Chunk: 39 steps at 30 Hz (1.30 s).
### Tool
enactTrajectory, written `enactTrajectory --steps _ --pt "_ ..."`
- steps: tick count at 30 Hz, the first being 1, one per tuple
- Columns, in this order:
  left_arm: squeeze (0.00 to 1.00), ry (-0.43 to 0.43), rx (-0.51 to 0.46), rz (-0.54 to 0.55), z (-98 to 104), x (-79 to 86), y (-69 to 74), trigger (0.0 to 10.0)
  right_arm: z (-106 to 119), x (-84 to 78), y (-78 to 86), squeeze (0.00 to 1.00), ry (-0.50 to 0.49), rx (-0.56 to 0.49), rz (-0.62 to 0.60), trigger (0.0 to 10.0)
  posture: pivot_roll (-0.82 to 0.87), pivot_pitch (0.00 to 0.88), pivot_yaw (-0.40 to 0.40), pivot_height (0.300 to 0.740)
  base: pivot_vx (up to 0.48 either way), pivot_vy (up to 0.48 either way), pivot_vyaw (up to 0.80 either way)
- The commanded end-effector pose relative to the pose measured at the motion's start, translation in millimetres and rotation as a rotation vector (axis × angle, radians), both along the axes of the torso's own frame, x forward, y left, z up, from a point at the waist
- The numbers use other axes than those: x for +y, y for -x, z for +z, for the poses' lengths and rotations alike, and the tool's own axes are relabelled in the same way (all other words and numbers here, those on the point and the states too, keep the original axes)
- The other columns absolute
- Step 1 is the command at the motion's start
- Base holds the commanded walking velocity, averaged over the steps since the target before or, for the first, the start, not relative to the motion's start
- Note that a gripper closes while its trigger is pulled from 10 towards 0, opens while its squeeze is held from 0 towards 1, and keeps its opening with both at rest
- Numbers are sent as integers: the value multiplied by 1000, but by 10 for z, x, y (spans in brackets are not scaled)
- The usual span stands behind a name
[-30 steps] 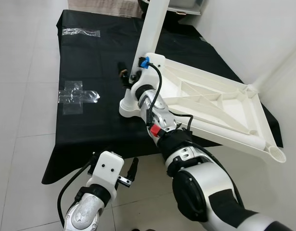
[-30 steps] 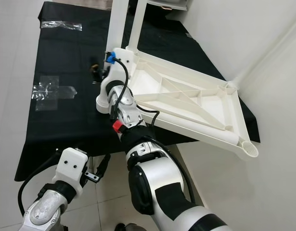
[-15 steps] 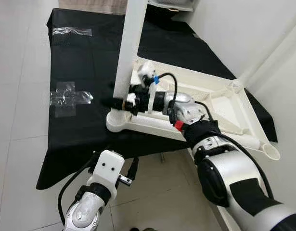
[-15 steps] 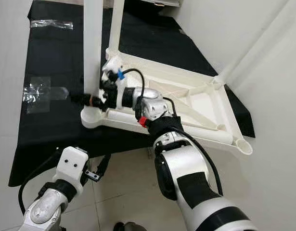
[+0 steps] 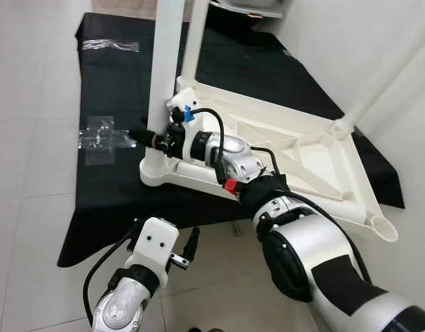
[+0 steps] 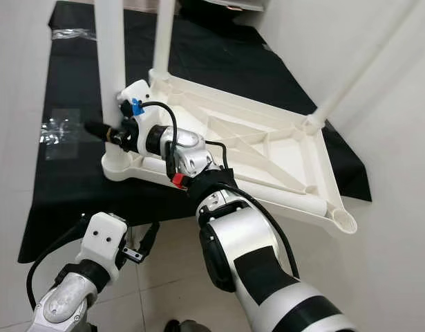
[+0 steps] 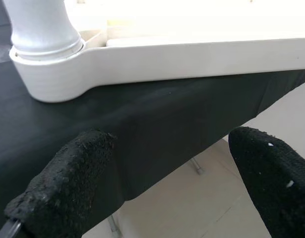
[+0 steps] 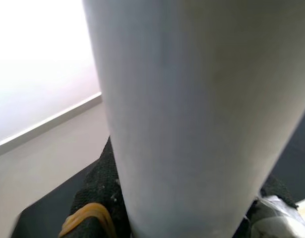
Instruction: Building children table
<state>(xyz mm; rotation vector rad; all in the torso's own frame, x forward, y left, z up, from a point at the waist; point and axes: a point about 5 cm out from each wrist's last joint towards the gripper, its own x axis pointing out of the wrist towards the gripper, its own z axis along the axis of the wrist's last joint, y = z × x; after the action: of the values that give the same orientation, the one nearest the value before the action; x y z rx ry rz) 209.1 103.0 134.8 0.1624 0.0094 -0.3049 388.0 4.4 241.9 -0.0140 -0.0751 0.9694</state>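
My left gripper (image 5: 188,243) hung released at 6 o'clock, low before the cloth (image 5: 115,90) edge, fingers (image 7: 68,183) spread apart with nothing between them. Beyond it, toward 12, my right gripper (image 5: 148,137) was clenched around the near leg (image 5: 162,76), just above its socket at the tabletop's (image 5: 295,149) corner. The tabletop lay upside down on the cloth, running toward 3 o'clock. A taped cross (image 5: 101,138) sat at 9 o'clock. I could read no writing anywhere.

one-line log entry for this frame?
phase: leg fitting | right gripper: shut on table leg at corner socket | left gripper: open, idle | tabletop: upside down
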Motion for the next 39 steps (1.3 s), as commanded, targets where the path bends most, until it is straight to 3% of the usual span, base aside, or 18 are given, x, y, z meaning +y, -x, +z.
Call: enactTrajectory --steps 1,2,5,7,12,13,15,16,20,21,23,24,27,28,29,32,35,39 --pt "0 10 17 -11 -21 -34 15 10000 83 -150 -97 0 -37 -23 -152 0 136 143 -236 740 0 0 0" --pt "0 9 17 -10 -25 -33 13 10000 98 -343 -215 0 -87 12 -473 0 135 141 -235 740 0 0 0" --pt "0 8 18 -10 -29 -34 14 10000 78 -459 -255 0 -127 47 -628 0 133 141 -234 740 0 0 0" --pt "0 7 18 -11 -30 -36 13 10000 -6 -636 -283 0 -214 138 -867 0 133 139 -234 740 0 0 0" --pt "0 3 18 -13 -33 -32 8 10000 -87 -596 -232 0 -331 224 -1004 0 138 136 -227 740 0 0 0" --pt "0 2 19 -13 -33 -31 6 10000 -66 -530 -222 0 -359 233 -962 7412 138 136 -227 740 0 0 0" --pt "0 2 19 -13 -34 -29 5 10000 -42 -468 -213 0 -389 242 -920 7412 138 136 -227 740 0 0 0" --pt "0 1 19 -12 -35 -27 6 10000 8 -385 -194 0 -400 204 -838 10000 137 135 -226 740 0 0 0" --pt "0 0 19 -12 -36 -24 5 10000 79 -265 -157 0 -405 148 -739 10000 135 135 -226 740 0 0 0" --pt "0 0 19 -12 -37 -23 3 10000 79 -257 -149 1000 -397 132 -726 10000 136 135 -227 740 0 0 0" --pt "0 0 19 -12 -36 -22 0 10000 84 -244 -138 1000 -407 120 -675 10000 135 135 -226 740 0 0 0" --pt "0 0 18 -11 -36 -19 -2 10000 90 -233 -128 0 -416 109 -619 10000 136 137 -228 740 0 0 0" --pt "0 -1 18 -11 -37 -17 -4 10000 95 -217 -116 0 -432 114 -555 10000 136 137 -228 740 0 0 0" --pt "0 0 17 -11 -35 -15 -8 10000 109 -200 -81 0 -434 126 -290 10000 132 138 -225 740 0 0 0" --pt "0 0 17 -11 -35 -15 -8 10000 109 -200 -81 0 -434 126 -290 10000 132 138 -225 740 0 0 0" --pt "0 0 17 -12 -34 -14 -12 10000 83 -242 -5 0 -359 131 46 10000 129 139 -225 740 0 0 0" --pt "0 1 16 -12 -32 -15 -13 10000 75 -271 41 0 -319 122 180 10000 126 141 -227 740 0 0 0" --pt "0 1 14 -12 -26 -25 -13 10000 7 -293 197 0 -121 99 551 10000 129 147 -229 740 0 0 0"
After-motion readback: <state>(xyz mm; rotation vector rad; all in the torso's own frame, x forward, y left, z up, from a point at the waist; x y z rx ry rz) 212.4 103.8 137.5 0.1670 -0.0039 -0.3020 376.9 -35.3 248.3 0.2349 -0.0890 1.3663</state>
